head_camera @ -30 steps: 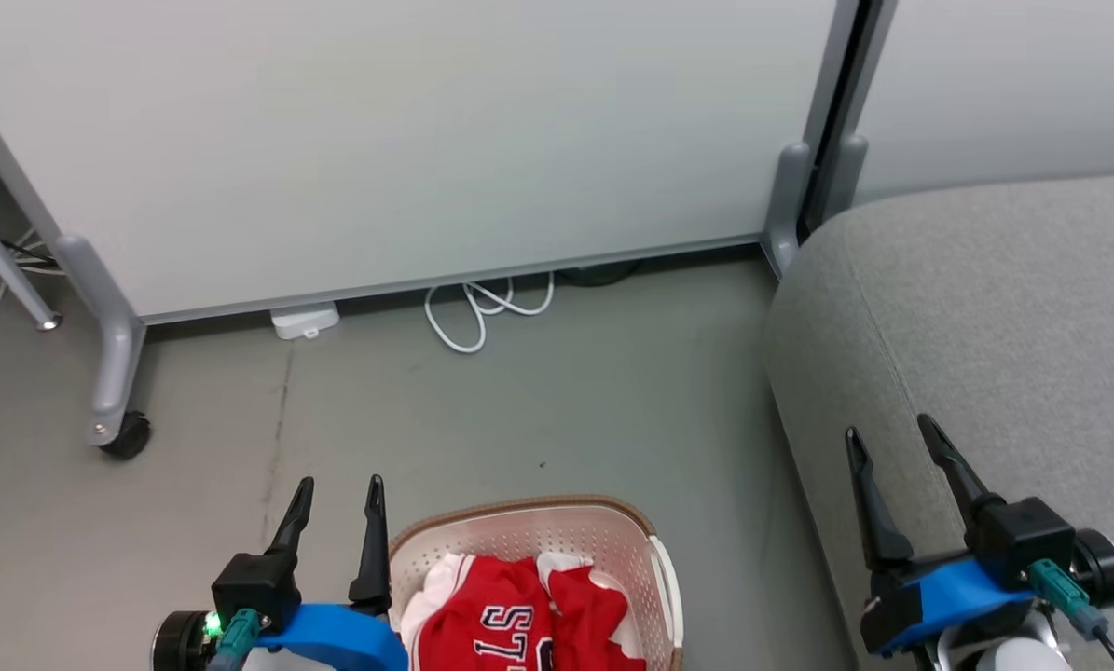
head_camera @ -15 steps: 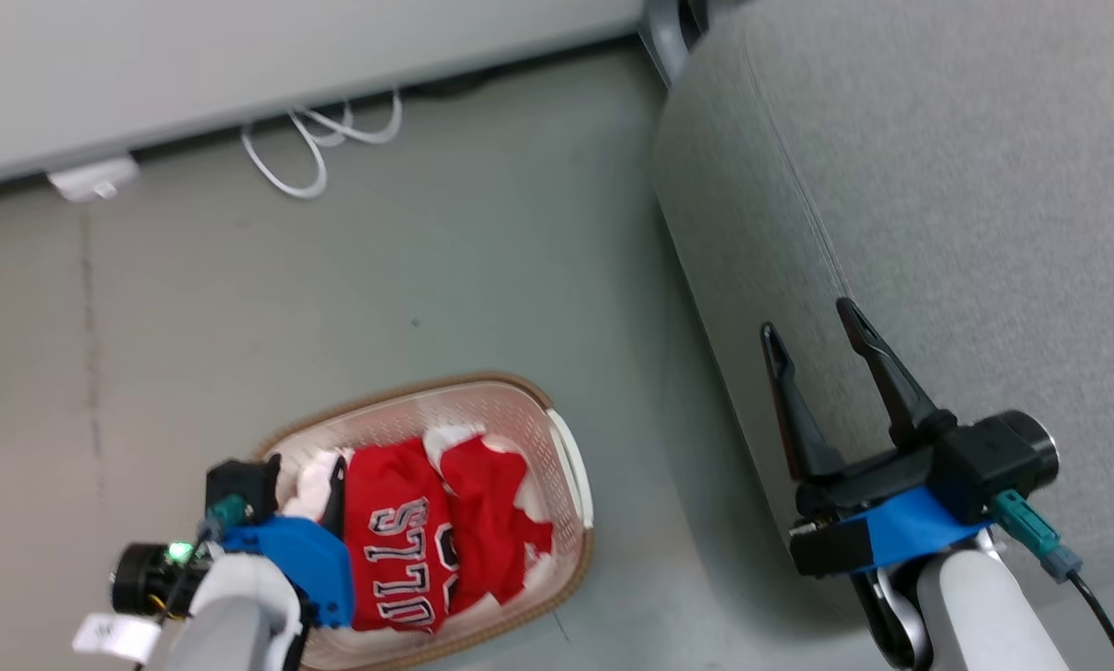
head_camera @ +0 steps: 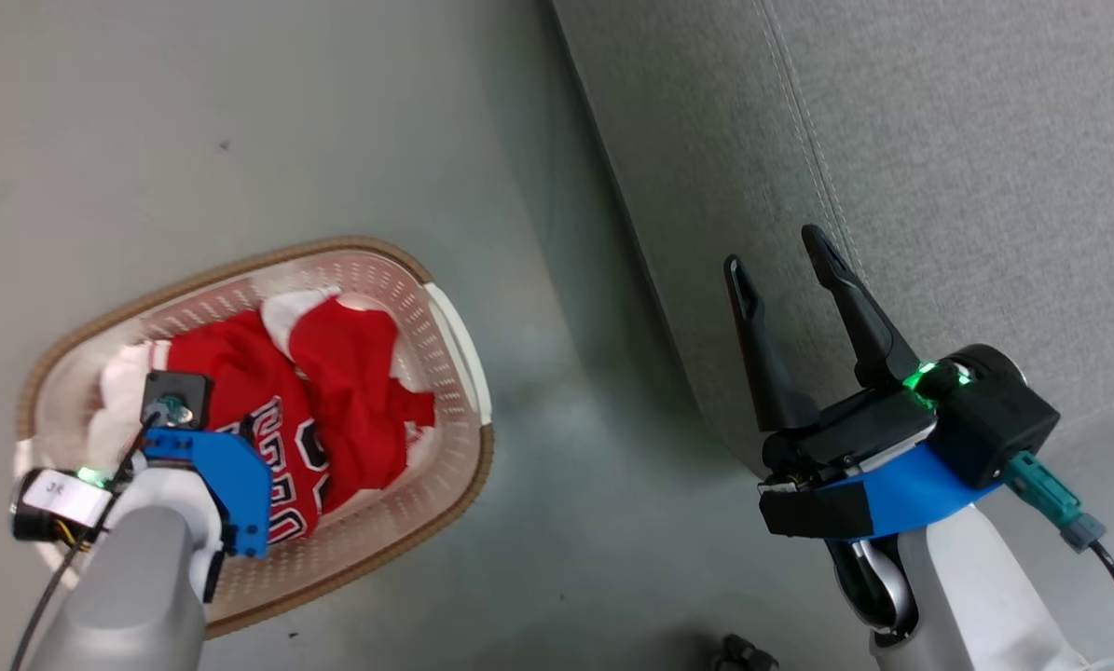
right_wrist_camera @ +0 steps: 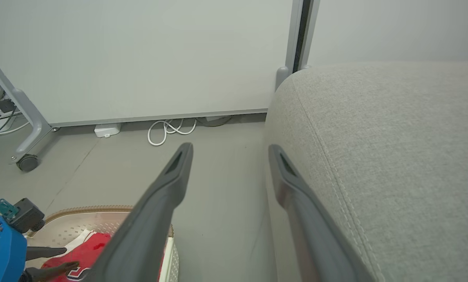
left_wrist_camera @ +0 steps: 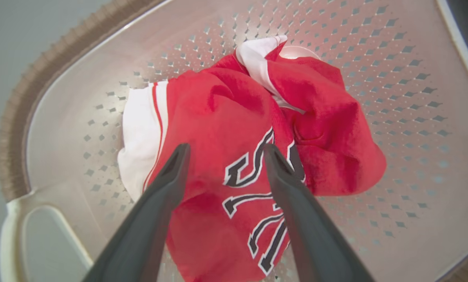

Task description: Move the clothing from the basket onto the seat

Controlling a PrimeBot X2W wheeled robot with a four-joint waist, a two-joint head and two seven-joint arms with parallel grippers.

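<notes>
We are pointing our left gripper (left_wrist_camera: 226,150) down into the basket (left_wrist_camera: 374,58), fingers parted over the jersey (left_wrist_camera: 218,113); our right gripper (head_camera: 778,256), fingers likewise apart, is hovering beside the seat's (head_camera: 985,140) edge.

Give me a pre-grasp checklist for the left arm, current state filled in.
1. Left gripper open: ok, jaws apart.
2. Aimed at jersey: ok, fingers frame its lettering in the left wrist view.
3. Contact with the cloth: cannot tell.
4. Clothing all inside basket: ok, nothing hangs over the rim.
5. Right gripper out of the way: ok, open, at the seat edge, apart from the basket.
</notes>
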